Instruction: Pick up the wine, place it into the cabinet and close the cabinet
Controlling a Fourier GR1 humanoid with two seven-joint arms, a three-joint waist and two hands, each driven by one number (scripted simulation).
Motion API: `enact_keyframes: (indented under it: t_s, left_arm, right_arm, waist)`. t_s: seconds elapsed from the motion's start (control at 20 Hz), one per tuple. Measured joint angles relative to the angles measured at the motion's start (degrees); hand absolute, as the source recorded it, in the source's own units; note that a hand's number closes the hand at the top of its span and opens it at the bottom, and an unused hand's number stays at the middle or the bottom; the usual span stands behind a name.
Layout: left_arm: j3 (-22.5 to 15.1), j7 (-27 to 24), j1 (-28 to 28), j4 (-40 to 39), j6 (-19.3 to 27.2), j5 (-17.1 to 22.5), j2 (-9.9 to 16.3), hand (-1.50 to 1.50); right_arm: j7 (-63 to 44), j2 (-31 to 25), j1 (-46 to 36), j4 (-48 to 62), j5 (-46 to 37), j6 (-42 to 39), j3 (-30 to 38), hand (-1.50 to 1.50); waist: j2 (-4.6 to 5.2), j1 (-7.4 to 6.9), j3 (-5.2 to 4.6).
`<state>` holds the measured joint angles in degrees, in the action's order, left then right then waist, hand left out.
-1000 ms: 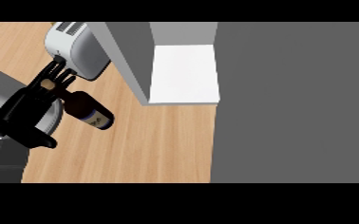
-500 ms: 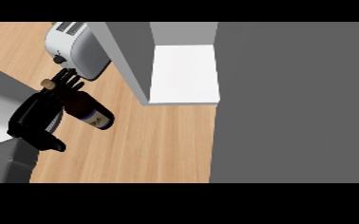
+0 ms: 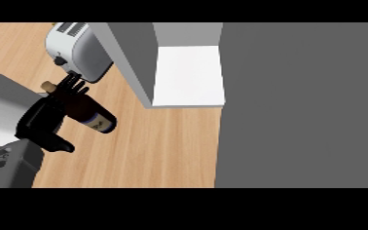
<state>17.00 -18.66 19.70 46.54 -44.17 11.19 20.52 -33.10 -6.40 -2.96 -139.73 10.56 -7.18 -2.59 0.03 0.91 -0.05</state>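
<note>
Overall: one hand works at the counter's nine o'clock side.
Left hand (image 3: 49, 117): black, coming in from the lower left on a grey forearm (image 3: 18, 163), fingers (image 3: 72, 85) pointing toward one o'clock, thumb (image 3: 59, 145) jutting toward five o'clock; it is open at the wine bottle, not yet gripping it.
Wine bottle (image 3: 90, 114): dark, tilted, cork end toward ten o'clock, labelled base toward four o'clock, over the wooden counter (image 3: 165, 146).
Toaster (image 3: 75, 53): silver, at twelve o'clock of the bottle, just beyond the fingertips.
Cabinet (image 3: 187, 75): open, white shelf showing, at two o'clock of the bottle, well apart from it.
Cabinet door (image 3: 129, 61): grey, to the right of the shelf.
</note>
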Motion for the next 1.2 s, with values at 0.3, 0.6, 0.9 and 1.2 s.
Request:
enact_keyframes:
  t_s: [0.3, 0.6, 0.9, 1.2]
  left_arm:
    - [-1.5, -3.9, 2.0, -4.9, 2.0, -3.2, -0.5, -1.5]
    - [-2.6, -6.5, 3.5, -9.4, 3.1, -5.2, 0.1, -1.5]
    - [-3.5, -7.8, 4.6, -12.3, 3.9, -5.7, -1.1, -1.5]
    - [-3.6, -9.3, 6.7, -16.0, 4.2, -5.4, -1.8, 1.5]
  right_arm:
    - [-1.6, 0.0, -1.7, 0.1, -0.3, 0.9, -0.1, -1.5]
    - [-1.6, -0.1, -1.5, -0.1, -0.6, 0.7, -0.3, -1.5]
    - [-2.4, -0.4, -2.7, -0.1, -0.5, 0.5, 0.5, -1.5]
    - [-1.9, -0.1, -2.3, 0.1, -0.7, 0.3, 0.0, -1.5]
  waist:
    - [0.03, -0.04, -0.02]
    - [0.03, 0.04, -0.02]
    - [0.04, 0.21, -0.03]
    - [0.08, 0.33, -0.04]
